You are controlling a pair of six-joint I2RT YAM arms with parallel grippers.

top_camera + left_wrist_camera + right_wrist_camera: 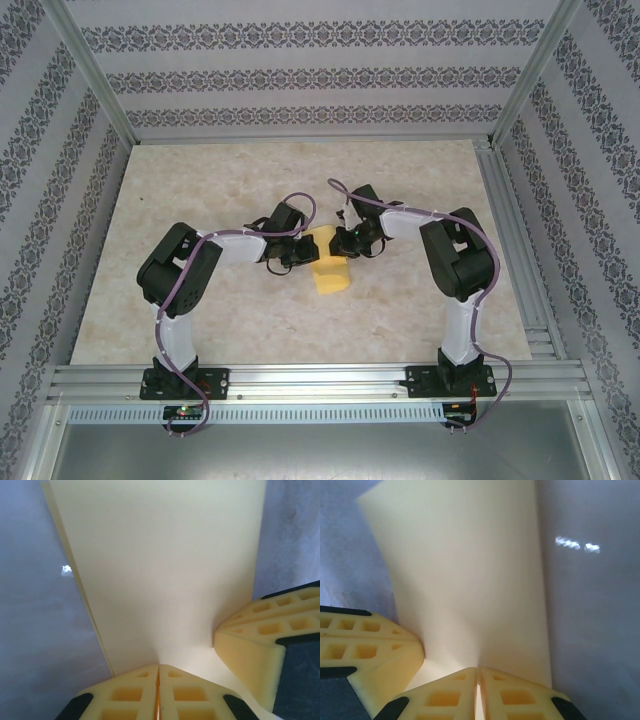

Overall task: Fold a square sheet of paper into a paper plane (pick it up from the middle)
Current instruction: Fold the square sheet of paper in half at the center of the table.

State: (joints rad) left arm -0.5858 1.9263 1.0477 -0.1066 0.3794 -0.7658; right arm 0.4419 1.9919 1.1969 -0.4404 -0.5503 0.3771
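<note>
- Both arms meet over the middle of the table (200, 300). The paper (331, 272) sits between their grippers, its free part reaching toward the near edge.
- The left gripper (158, 668) is pinched tight on the paper's edge, its yellow pads meeting with only the sheet between them.
- The right gripper (478, 669) clamps the same edge just beside it, likewise closed on the sheet. Each wrist view has the other gripper at its side.
- A doubled edge on the left of the left wrist view tells us the paper is already folded into layers.
- We judge that the two close grips are there to stop the fold springing open and to steady the sheet for the next crease.
- The paper is not clear of the table.
</note>
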